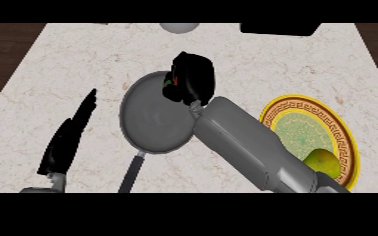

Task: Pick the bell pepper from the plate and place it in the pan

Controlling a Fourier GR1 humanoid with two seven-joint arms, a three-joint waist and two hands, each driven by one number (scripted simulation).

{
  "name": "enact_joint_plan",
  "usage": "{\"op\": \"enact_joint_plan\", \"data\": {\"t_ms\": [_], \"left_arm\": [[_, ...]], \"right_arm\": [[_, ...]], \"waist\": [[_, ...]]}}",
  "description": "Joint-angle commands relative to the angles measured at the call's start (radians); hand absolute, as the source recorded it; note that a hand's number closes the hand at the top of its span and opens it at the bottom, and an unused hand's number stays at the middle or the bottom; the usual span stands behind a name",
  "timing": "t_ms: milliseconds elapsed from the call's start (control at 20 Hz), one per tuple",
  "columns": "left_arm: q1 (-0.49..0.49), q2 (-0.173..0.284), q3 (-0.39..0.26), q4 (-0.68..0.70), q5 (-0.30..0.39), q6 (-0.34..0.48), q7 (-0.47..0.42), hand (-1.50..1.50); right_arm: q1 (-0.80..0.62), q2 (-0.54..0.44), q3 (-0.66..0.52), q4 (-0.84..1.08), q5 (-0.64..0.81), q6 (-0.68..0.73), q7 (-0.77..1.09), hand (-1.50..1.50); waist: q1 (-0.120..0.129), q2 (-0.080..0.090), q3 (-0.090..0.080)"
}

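Right hand (pixel 190 78): we see it curled over the pan's (pixel 151 125) upper right rim, fingers closed round something, of which only a small red-orange speck shows; we take that to be the pepper (pixel 167 83), mostly hidden. Its forearm crosses the plate's (pixel 347 145) left edge. A green-yellow fruit (pixel 323 161) lies on the plate, partly covered. Left hand (pixel 68 136): resting at left, fingers straight. Pan handle cut off below.

Pale veined marble counter (pixel 295 70) spans beyond the right hand (pixel 190 77), dark wood floor (pixel 18 37) past its far-left edge, even lighting.
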Motion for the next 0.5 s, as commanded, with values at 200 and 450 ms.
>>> {"op": "enact_joint_plan", "data": {"t_ms": [200, 450], "left_arm": [[-0.041, -0.03, -0.032, 0.006, -0.025, 0.002, 0.005, 0.0], [-0.044, 0.002, -0.013, 0.003, 0.008, -0.048, -0.014, 0.0]], "right_arm": [[-0.069, 0.008, 0.046, 0.238, -0.252, 0.062, -0.157, 1.5], [0.031, 0.008, -0.037, 0.183, -0.493, -0.064, -0.137, -1.5]], "waist": [[0.055, 0.019, 0.001], [0.086, 0.023, 0.002]]}}
